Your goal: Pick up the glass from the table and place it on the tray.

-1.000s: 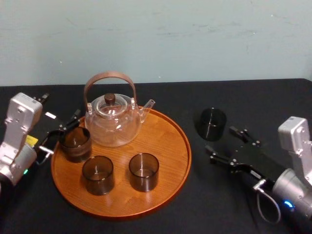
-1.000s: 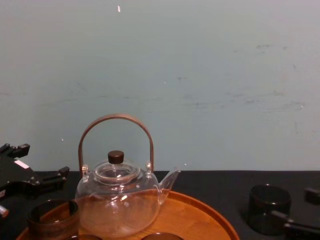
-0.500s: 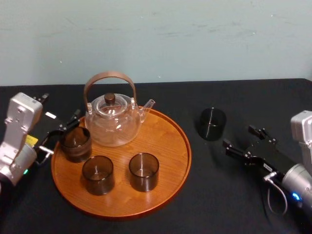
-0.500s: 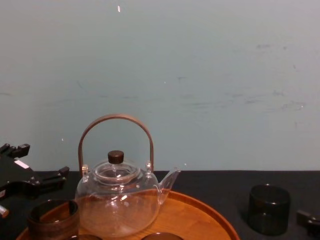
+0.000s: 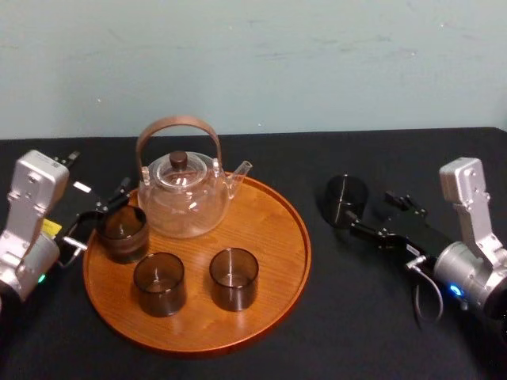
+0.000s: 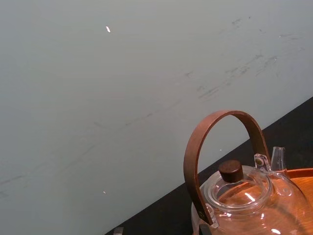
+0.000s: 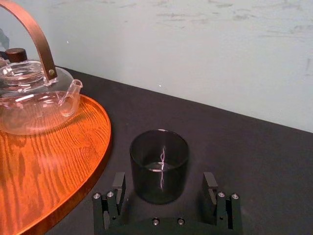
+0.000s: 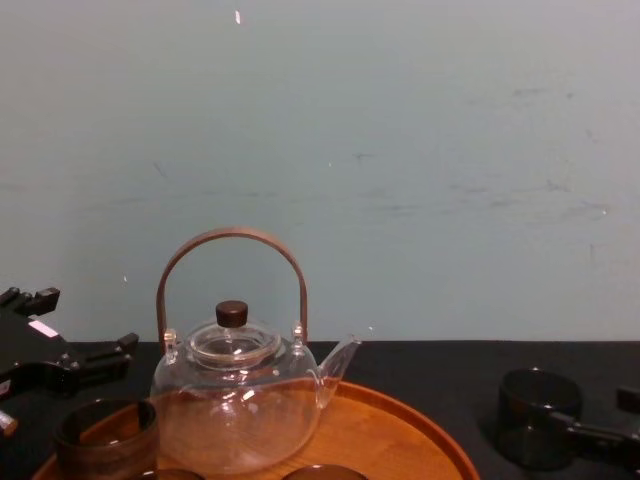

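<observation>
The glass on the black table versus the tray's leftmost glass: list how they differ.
The table glass stands on the black table, right of the tray; the leftmost glass stands on the tray. The open right gripper is just short of the table glass; the left gripper sits beside the leftmost glass. Both are upright, dark tumblers.

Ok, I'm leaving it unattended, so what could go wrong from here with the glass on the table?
The right hand is open just short of the glass; its smooth wall could slip or tip as the fingers close. The tray has a raised rim, so a low carry might clip it. The free spot lies near the teapot spout, which the glass could knock. The left hand sits at the tray's left edge.
</observation>
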`<action>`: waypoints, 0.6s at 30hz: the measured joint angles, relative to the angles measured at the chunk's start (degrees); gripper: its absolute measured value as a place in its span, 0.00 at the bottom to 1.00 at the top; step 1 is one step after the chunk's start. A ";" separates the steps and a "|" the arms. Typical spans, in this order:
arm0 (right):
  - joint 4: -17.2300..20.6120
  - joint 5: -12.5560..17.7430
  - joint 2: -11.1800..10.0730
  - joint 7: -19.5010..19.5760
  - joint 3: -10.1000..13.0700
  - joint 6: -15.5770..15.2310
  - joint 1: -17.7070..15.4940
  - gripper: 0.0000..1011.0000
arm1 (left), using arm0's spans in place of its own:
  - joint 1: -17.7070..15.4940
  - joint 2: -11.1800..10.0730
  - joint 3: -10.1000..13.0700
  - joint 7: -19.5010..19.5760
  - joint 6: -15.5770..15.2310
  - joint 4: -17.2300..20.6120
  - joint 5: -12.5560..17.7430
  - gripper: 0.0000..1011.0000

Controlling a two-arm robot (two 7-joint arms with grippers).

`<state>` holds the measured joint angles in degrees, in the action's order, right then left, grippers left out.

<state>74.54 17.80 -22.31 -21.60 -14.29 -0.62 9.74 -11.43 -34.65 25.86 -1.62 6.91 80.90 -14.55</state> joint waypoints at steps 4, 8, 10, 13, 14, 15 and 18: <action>-2.35 -0.69 0.71 -0.33 -0.69 0.31 1.76 0.99 | 0.00 0.00 0.00 0.00 0.00 0.00 0.00 0.99; -5.60 -1.55 1.69 -0.69 -1.40 1.15 4.04 0.99 | 0.00 0.00 0.00 0.00 0.00 0.00 0.00 0.99; -6.47 -1.74 1.95 -0.88 -1.57 1.43 4.60 0.99 | 0.00 0.00 0.00 0.00 0.00 0.00 0.00 0.99; -7.97 -2.06 2.40 -1.22 -1.86 1.88 5.65 0.99 | 0.00 0.00 0.00 0.00 0.00 0.00 0.00 0.99; -8.76 -2.22 2.66 -1.40 -2.02 2.14 6.27 0.99 | 0.00 0.00 0.00 0.00 0.00 0.00 0.00 0.99; -9.20 -2.31 2.81 -1.48 -2.11 2.27 6.58 0.99 | 0.00 0.00 0.00 0.00 0.00 0.00 0.00 0.99; -10.99 -2.66 3.38 -1.86 -2.41 2.78 7.84 0.99 | 0.00 0.00 0.00 0.00 0.00 0.00 0.00 0.99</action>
<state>63.55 15.14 -18.94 -23.46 -16.70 2.17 17.58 -11.43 -34.65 25.86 -1.62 6.91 80.90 -14.55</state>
